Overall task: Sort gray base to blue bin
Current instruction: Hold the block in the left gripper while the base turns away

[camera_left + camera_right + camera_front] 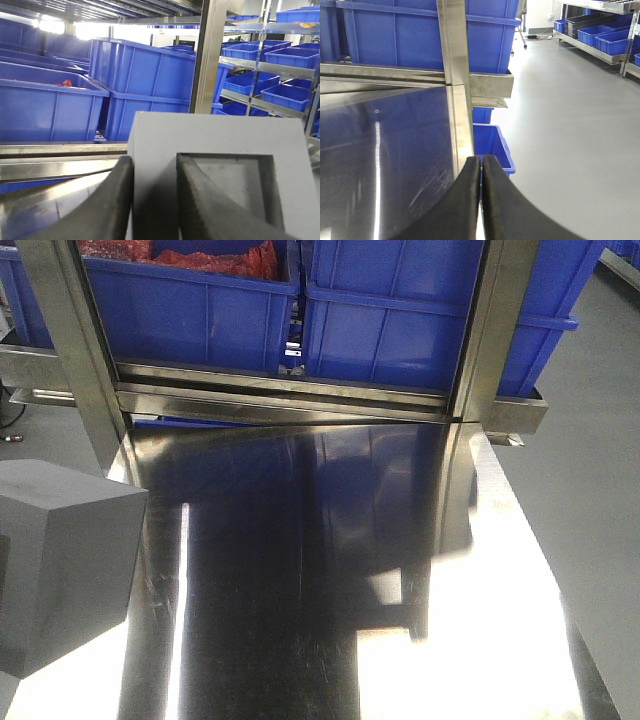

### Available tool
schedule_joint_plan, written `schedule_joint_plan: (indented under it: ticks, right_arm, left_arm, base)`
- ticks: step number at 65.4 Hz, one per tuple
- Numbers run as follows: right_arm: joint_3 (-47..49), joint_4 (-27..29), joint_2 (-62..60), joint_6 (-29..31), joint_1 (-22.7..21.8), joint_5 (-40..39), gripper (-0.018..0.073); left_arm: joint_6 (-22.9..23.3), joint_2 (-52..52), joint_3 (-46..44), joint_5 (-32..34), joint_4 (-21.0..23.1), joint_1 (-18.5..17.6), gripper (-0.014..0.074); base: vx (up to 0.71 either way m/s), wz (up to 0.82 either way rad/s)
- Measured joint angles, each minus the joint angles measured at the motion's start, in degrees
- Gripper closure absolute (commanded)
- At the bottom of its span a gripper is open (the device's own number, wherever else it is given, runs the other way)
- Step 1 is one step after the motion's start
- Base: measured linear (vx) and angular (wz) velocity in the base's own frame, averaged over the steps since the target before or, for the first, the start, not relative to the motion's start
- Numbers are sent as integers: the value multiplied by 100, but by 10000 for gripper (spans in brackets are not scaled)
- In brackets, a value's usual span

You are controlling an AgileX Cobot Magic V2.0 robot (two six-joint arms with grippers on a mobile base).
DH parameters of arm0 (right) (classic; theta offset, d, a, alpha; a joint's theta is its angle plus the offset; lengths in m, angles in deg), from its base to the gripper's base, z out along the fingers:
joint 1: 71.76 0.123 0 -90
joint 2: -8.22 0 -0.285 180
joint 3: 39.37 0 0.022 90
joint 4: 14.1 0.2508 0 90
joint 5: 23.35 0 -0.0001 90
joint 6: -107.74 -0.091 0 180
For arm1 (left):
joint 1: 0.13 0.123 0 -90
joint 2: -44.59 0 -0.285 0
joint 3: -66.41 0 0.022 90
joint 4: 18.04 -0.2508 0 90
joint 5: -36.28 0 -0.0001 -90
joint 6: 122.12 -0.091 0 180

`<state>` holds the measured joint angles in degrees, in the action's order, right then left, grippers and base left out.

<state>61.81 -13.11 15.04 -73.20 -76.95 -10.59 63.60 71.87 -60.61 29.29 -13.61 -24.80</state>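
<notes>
A: Whereabouts of the gray base (pixel 60 570)?

B: At the left edge of the steel table (pixel 330 570), close to the front camera and lifted off the top. Clear gap underneath. Pinched by the left gripper (pixel 154 167), with one finger (pixel 100 210) against the outer side and the other down in the square recess (pixel 240 185), clenched on the wall between.

A: Likely feel?

B: Judging by looks: rigid, smooth, matte, sharp-edged. No give under the pads, no fear of crushing. Weight hard to call; hollowed on one face, so probably lighter than solid. Off-centre hold, though, so expect a tendency to tilt around the pinched wall.

A: Better place to hold?

B: None obvious. Probably too wide across the full body for these jaws. Best to seat that wall deep between the pads and move gently.

A: And around it?

B: Blue bin (pixel 400 330) just behind the table, beside a second bin (pixel 190 310) with red stuff inside. Steel posts (pixel 500 330) in front of both. Need to lift over a rim and steer between the posts. Intended bin among them: impossible to tell.

A: Other arm?

B: Right gripper (pixel 481 160) squeezed closed on nothing, near the table's right edge, well apart from the gray base.
</notes>
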Motion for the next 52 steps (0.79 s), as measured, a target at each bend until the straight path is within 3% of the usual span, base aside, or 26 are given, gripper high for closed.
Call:
schedule_joint_plan:
  ticks: [52]
  right_arm:
    - [0, 0, 0, 0, 0, 0, 564]
  left_arm:
    - [0, -23, 0, -7, -4, 0, 604]
  base:
    - [0, 0]
